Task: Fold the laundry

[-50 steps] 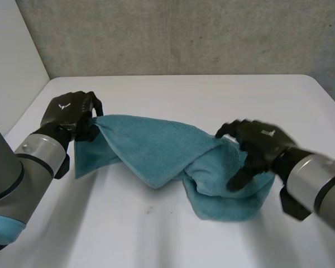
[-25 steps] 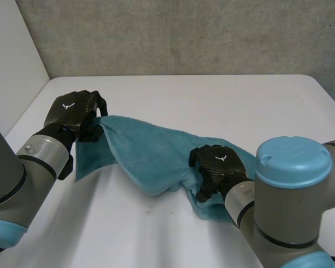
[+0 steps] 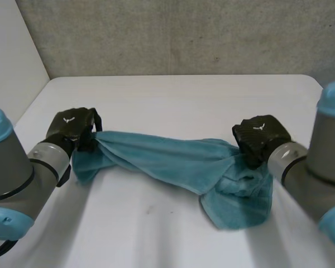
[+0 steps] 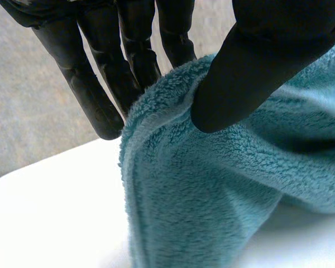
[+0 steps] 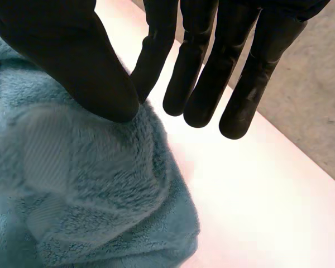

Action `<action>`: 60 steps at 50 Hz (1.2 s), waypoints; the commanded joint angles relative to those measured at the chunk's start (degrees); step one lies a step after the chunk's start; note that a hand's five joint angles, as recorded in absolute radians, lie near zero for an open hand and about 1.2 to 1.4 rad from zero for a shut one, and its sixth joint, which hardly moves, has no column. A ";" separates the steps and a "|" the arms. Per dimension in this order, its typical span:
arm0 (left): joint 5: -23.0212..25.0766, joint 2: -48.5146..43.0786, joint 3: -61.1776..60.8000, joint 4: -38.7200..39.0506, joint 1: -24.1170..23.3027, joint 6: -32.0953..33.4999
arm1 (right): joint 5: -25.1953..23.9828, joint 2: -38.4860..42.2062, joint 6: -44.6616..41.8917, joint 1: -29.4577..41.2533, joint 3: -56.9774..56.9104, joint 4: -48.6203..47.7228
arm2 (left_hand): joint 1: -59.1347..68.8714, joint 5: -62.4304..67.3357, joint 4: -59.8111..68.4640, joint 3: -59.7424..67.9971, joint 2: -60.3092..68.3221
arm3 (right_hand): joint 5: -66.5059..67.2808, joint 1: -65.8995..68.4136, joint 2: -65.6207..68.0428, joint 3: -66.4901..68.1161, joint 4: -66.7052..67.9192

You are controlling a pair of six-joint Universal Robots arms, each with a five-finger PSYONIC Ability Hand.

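A teal towel (image 3: 173, 159) hangs stretched in a twisted band between my two hands, just above the white table (image 3: 178, 97). My left hand (image 3: 72, 127) is shut on its left end; there the thumb (image 4: 262, 61) pinches the towel's edge (image 4: 212, 184) against the fingers (image 4: 95, 89). My right hand (image 3: 259, 135) is shut on the right end. In its wrist view the thumb (image 5: 72, 61) presses the towel (image 5: 89, 190) against a finger, and the other fingers (image 5: 240, 72) stand straight. A loose bunch of towel (image 3: 240, 198) sags onto the table below the right hand.
A grey wall (image 3: 178, 33) runs behind the table's far edge, and a white panel (image 3: 11, 56) stands at the left. Bare tabletop lies in front of and behind the towel.
My right hand has left the towel's middle, moved right and back, and closed on the right end. The towel is now pulled out into a band. My left hand has come slightly nearer and lower.
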 commanded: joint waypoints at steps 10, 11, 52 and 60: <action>-6.08 6.61 26.92 0.21 -3.19 1.59 | -0.67 4.73 2.99 -5.43 -46.43 2.65 | 18.16 14.20 11.50 11.66 11.26 | 14.15 24.69 12.31 12.25 11.75; -6.69 8.87 28.05 0.21 -3.45 1.15 | -1.37 4.65 3.70 -5.34 -48.03 2.74 | 18.16 14.20 11.50 11.66 11.26 | 14.15 24.69 12.31 12.25 11.75; -6.26 17.33 6.36 -1.20 1.03 1.41 | -6.38 0.51 18.38 10.12 12.60 -10.44 | 18.16 14.20 11.50 11.66 11.26 | -18.45 -7.91 -20.29 -20.35 -20.84; -6.17 17.16 4.69 -1.02 1.30 1.33 | -6.21 6.13 18.30 12.67 10.85 -12.73 | 18.16 14.20 11.50 11.66 11.26 | -16.41 -5.87 -18.25 -18.30 -18.80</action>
